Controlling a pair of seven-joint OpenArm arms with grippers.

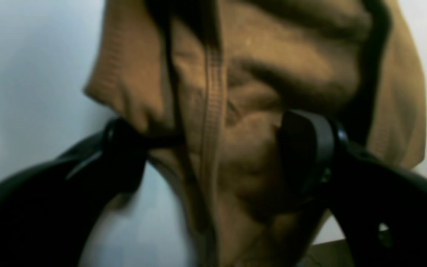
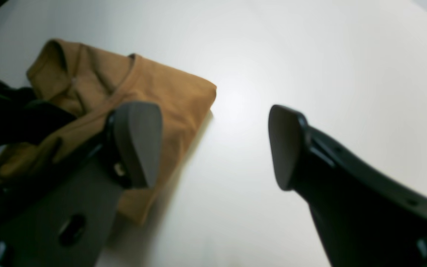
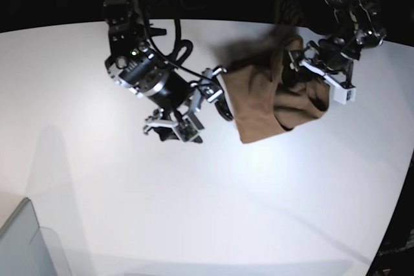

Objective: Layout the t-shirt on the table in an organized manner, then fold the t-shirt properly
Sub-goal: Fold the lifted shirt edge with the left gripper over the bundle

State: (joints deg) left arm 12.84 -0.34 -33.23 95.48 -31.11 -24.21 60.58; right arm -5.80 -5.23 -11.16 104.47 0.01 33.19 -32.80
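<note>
The brown t-shirt (image 3: 262, 105) was partly bunched up toward the far edge of the white table (image 3: 194, 211), right of center in the base view, not laid fully flat. The part lying on the table was a folded slab with its long axis running from the far edge toward the camera, ending in a fairly straight folded edge on the near side. The rest of it was rumpled and pulled up on the right.

The left claw (image 1: 213, 155) had its fingers spread with a thick wad of the shirt between them, ribbed seam running straight down the middle of the left wrist view. Fabric filled the gap, but the claw was open, so it wasn't actually clamped, just sitting there.

The right claw (image 2: 213, 148) was wide open over bare table, holding nothing. The shirt (image 2: 154, 92) sat just off to the side of one finger (image 2: 139, 141), collar visible.

No logo, label or print I could read on the shirt.
</note>
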